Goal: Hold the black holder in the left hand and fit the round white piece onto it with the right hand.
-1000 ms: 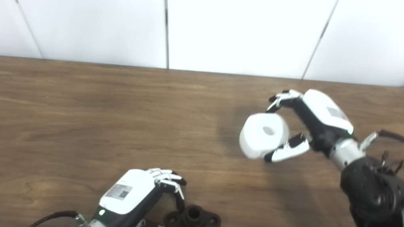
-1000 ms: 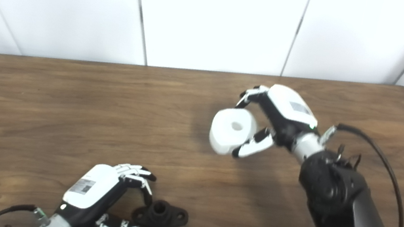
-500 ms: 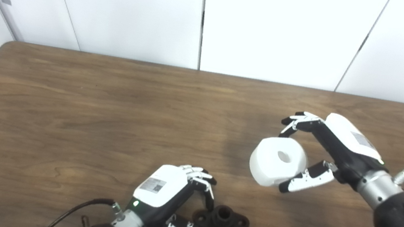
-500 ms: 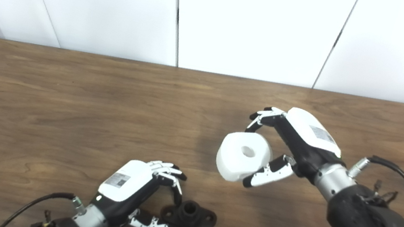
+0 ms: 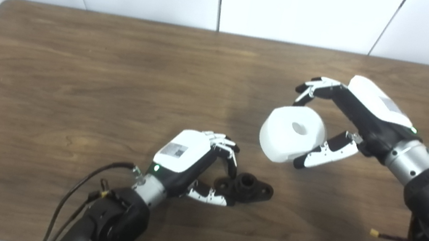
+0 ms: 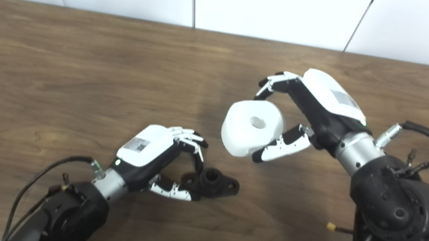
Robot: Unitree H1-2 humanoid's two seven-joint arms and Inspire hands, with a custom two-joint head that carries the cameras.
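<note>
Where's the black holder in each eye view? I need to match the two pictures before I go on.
Left eye view: the black holder lies low, just right of centre, at the left hand's fingertips.
Right eye view: the black holder lies low, about at centre.
Shared landmark: the round white piece in the right hand, up and to the right of the holder in both.

We count one brown wooden table (image 5: 76,74), and on it a single black holder (image 5: 246,187) near the front, a little right of the middle. There is one round white piece (image 5: 292,134) with one hole in its face, up and to the right of the holder. We also count two hands, a left hand (image 5: 194,168) near the front and a right hand (image 5: 351,115) farther back on the right, and behind the table four white wall panels (image 5: 299,10).
</note>
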